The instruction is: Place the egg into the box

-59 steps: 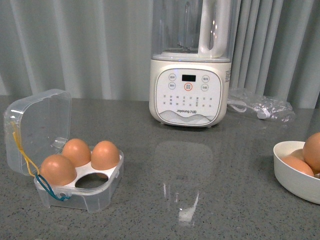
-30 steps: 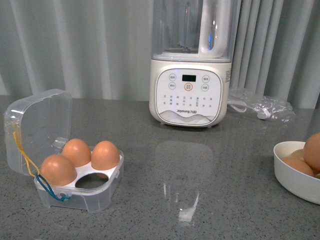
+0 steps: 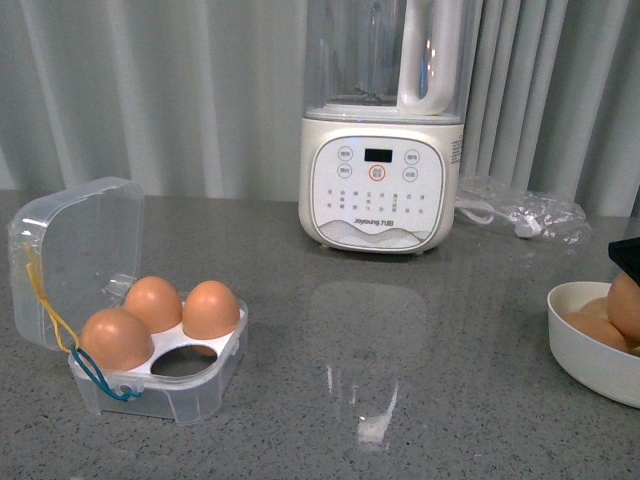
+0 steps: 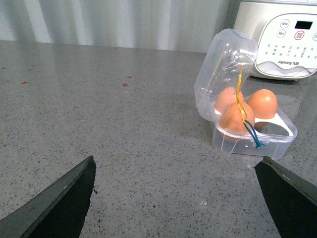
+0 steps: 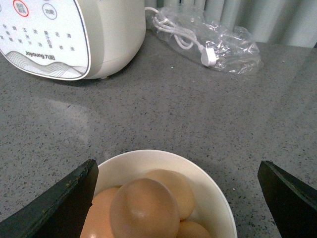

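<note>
Egg (image 5: 144, 208) lies topmost in bowl (image 5: 158, 153) at my right, untouched. My right gripper (image 5: 176, 168) hangs over it, jaws spread wide. Box (image 3: 160, 385) open, well apart on left. My left gripper (image 4: 176, 166) spread, empty.

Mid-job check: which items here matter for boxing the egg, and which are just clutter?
Job: top orange-brown egg in round white bowl; clear-plastic four-egg box, one hole free; open right gripper.
Lying about: cream blender; bagged white cable.
</note>
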You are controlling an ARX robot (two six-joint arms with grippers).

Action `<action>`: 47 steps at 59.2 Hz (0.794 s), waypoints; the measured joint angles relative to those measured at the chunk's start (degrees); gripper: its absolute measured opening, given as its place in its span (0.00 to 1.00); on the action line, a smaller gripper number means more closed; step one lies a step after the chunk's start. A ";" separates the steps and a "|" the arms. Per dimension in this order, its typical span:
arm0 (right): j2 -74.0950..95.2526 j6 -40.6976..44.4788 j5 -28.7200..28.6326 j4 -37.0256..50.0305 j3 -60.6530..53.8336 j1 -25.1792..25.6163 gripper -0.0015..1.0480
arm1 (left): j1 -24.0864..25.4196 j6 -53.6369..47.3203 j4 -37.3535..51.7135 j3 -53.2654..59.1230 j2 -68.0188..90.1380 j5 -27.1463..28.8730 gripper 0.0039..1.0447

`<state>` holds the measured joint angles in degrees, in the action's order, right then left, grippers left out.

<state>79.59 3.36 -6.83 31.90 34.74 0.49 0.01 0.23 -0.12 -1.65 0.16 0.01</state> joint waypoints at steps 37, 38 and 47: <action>4.87 -0.55 -3.06 0.17 0.24 -0.24 0.93 | 0.00 0.00 0.00 0.00 0.00 0.00 0.94; 4.96 -0.57 -3.19 0.17 0.24 -0.20 0.93 | 0.00 0.00 0.00 0.00 0.00 0.00 0.94; 5.95 -1.11 -3.26 0.50 0.24 0.31 0.83 | 0.00 0.00 0.00 0.00 0.00 0.00 0.94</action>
<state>85.54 2.24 -10.09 32.40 34.98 0.80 0.01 0.23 -0.12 -1.65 0.16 0.01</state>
